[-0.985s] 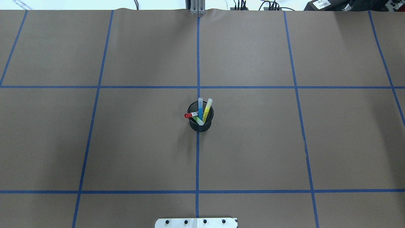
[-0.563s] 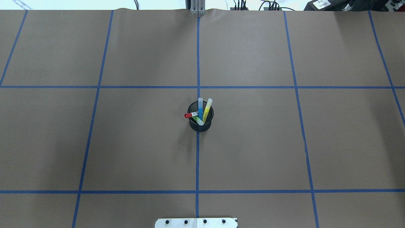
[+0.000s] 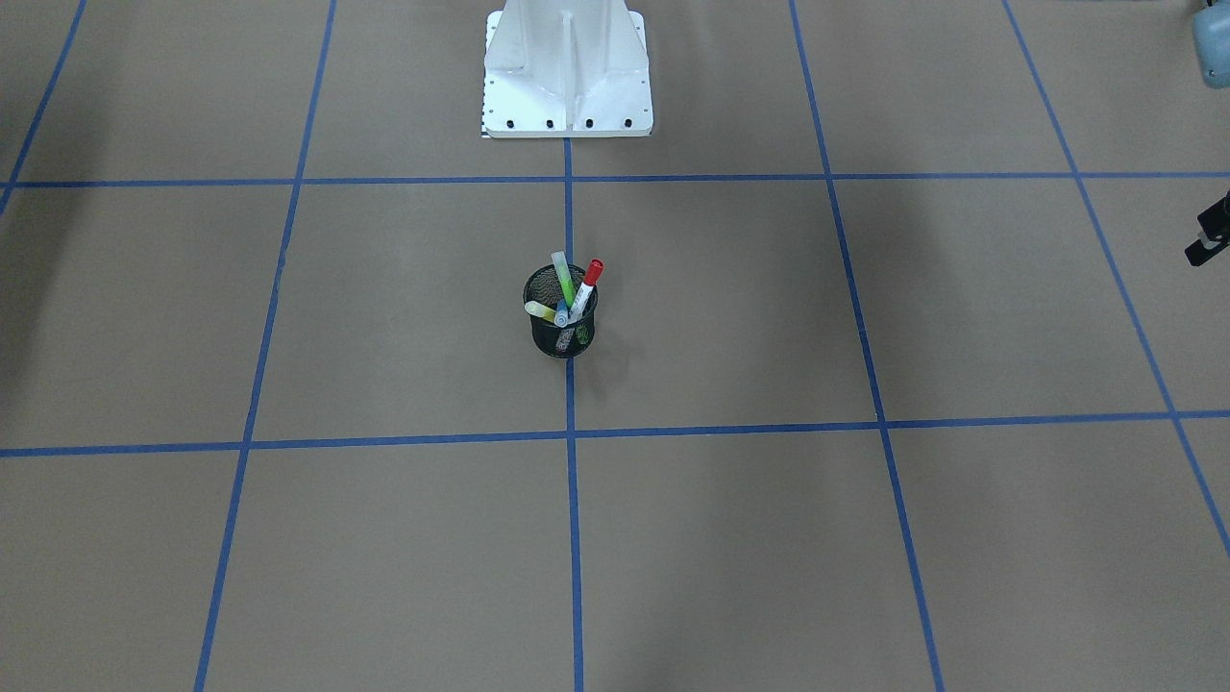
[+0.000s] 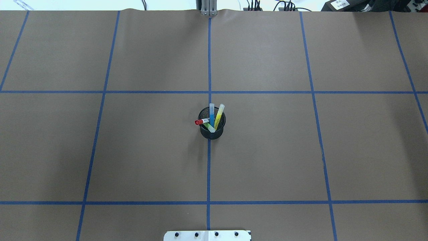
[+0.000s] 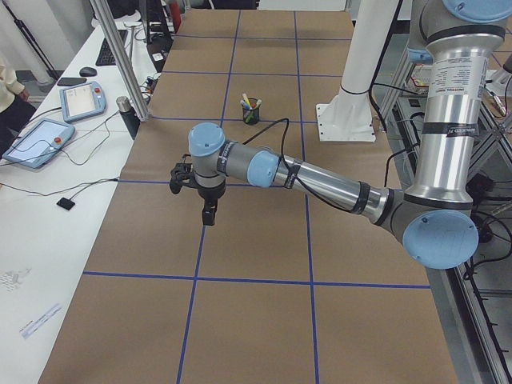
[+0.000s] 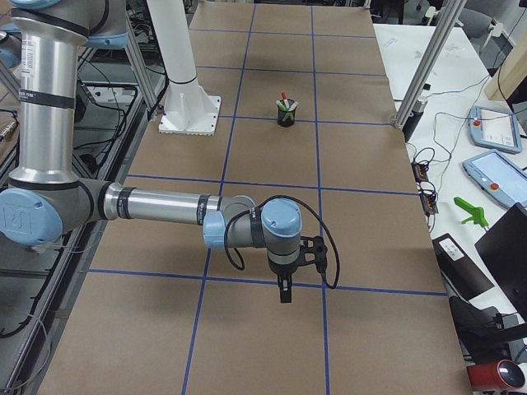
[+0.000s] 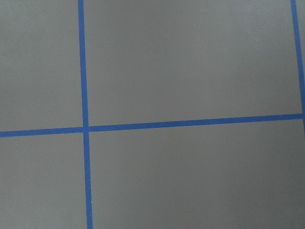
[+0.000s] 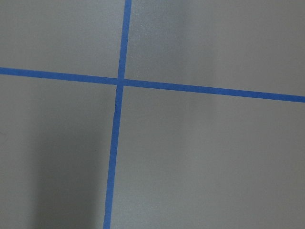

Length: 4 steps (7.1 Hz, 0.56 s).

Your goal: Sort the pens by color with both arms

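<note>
The table (image 4: 301,150), brown paper taped into blue squares, as I see it from my console: nothing sorted yet. The left arm (image 5: 320,180) stretches low toward the left edge and the right arm (image 6: 165,206) toward the right edge, a spread that I judge keeps both out of the middle before work starts. The white pedestal (image 3: 567,67) stands at the robot's edge. The left gripper (image 5: 208,216) and right gripper (image 6: 285,292) point straight down over bare paper. Their wrist views show only tape crossings, and I cannot tell whether either claw is wide or narrow. At the table's centre, on the middle tape line, the cup (image 4: 211,132) holds all four pens, leaning on its rim: blue pen (image 4: 211,117), yellow pen (image 4: 218,117), red pen (image 4: 200,122) and green pen (image 4: 209,127). Their tops fan apart, so I judge each can be taken singly
</note>
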Each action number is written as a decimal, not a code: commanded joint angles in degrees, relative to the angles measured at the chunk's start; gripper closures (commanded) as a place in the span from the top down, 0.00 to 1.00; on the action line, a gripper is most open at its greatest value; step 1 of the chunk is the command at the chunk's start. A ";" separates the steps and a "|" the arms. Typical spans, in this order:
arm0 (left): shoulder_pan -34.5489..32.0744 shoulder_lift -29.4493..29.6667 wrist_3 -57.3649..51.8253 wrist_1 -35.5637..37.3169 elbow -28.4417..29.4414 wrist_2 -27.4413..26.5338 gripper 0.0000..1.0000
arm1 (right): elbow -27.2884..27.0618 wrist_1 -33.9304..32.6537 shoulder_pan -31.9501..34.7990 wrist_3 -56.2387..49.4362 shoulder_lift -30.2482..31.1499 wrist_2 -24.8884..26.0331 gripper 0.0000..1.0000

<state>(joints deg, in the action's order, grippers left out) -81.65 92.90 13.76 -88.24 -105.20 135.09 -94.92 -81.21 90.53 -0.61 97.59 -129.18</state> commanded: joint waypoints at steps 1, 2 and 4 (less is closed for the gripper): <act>0.00 0.00 0.04 0.00 -0.01 0.00 1.00 | -0.09 0.00 0.00 0.00 -0.12 -0.02 1.00; -0.09 0.00 0.04 0.00 -0.10 0.00 1.00 | -0.09 0.00 0.00 0.09 -0.38 -0.02 1.00; 0.00 0.00 0.04 0.00 -0.10 0.09 1.00 | 0.00 -0.09 0.00 0.09 -0.38 -0.02 1.00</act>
<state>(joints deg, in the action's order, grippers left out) -81.71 92.90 13.76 -88.24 -105.28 135.11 -94.96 -81.23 90.53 -0.54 97.25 -129.20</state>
